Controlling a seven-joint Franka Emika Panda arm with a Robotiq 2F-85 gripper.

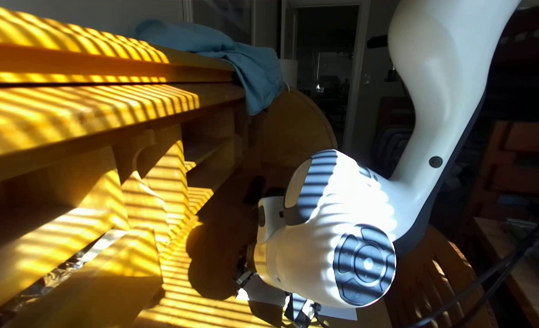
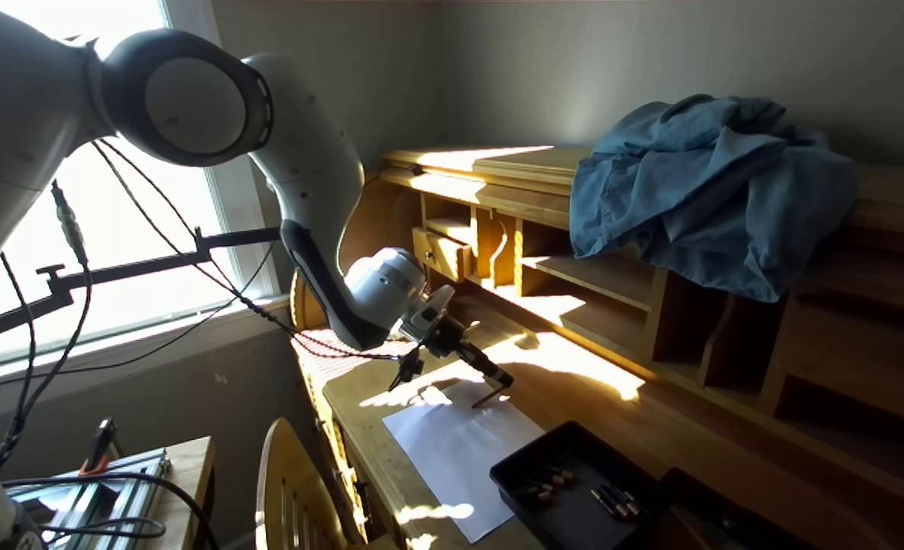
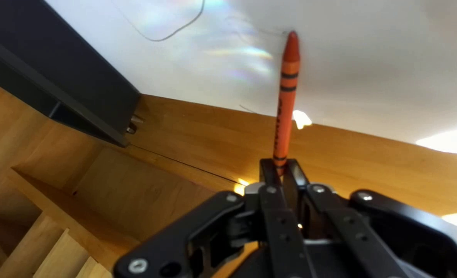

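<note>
Claw: your gripper (image 3: pixel 281 166) clasped an orange crayon (image 3: pixel 286 96) | Tip: pointed down at white paper (image 2: pixel 459 458) | Beside paper: black tray (image 2: pixel 593 461) stood

Home study, apparently: pigeonholed desk (image 2: pixel 681 435), wooden chair (image 2: pixel 277 454), window (image 2: pixel 115 237)

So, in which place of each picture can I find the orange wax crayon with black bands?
Wrist view: the orange wax crayon is right of centre, nearly vertical, gripped by the black fingers.
In an exterior view: the crayon is below centre, slightly right, slanting.
In an exterior view: not visible near the white robot arm.
Shared landmark: the white paper sheet, in all three views.
</note>
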